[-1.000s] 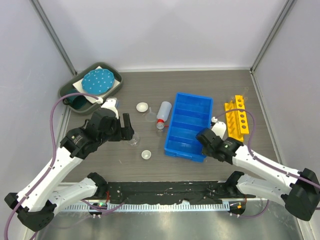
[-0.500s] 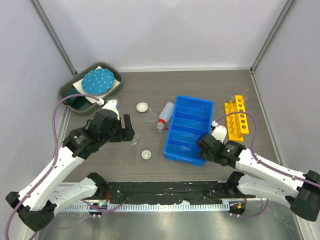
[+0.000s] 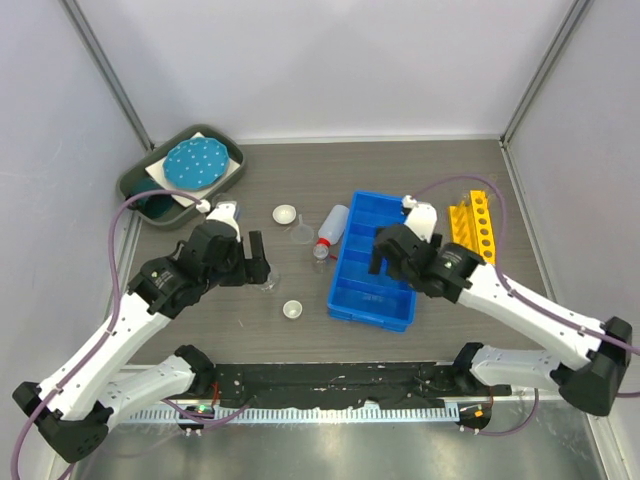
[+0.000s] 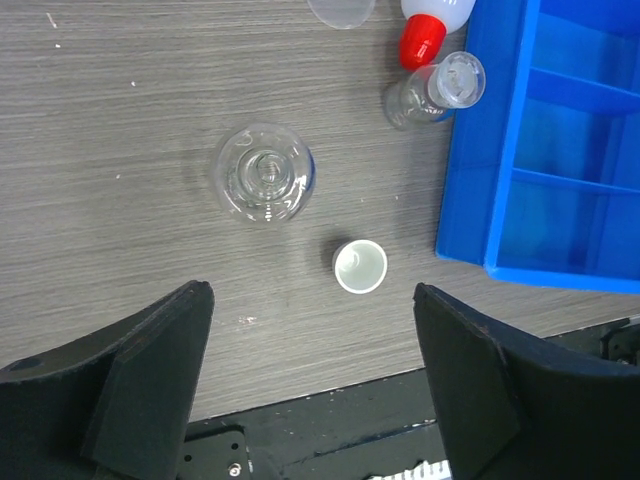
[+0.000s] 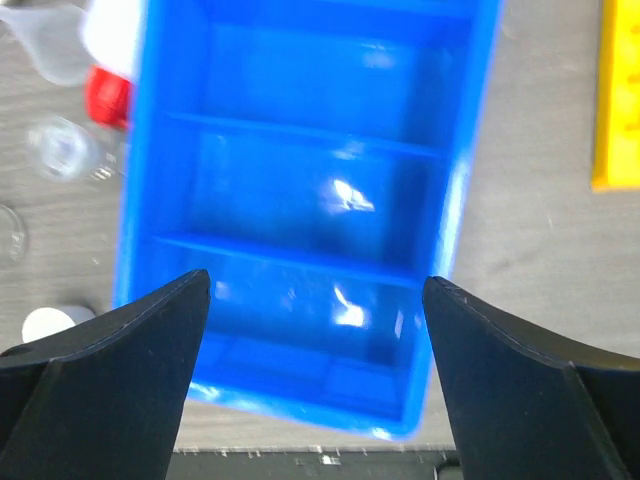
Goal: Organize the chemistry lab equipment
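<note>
Two wide-open grippers over scattered lab glassware

Slightly skewed at mid-table, the blue plastic divided bin (image 3: 362, 298) is split into compartments by cross walls. The yellow holed rack (image 3: 472, 232) sits near its right side and the translucent red-capped bottle (image 3: 327, 228) lies just beside its left wall. The right gripper (image 5: 315, 370) hangs above the bin, fingers spread, holding nothing. The left gripper (image 4: 310, 380) hovers, equally spread, over a small clear round glass flask (image 4: 263, 173) and a small white dish (image 4: 359, 266) on the grey wood-grain table (image 3: 400, 165).
</note>
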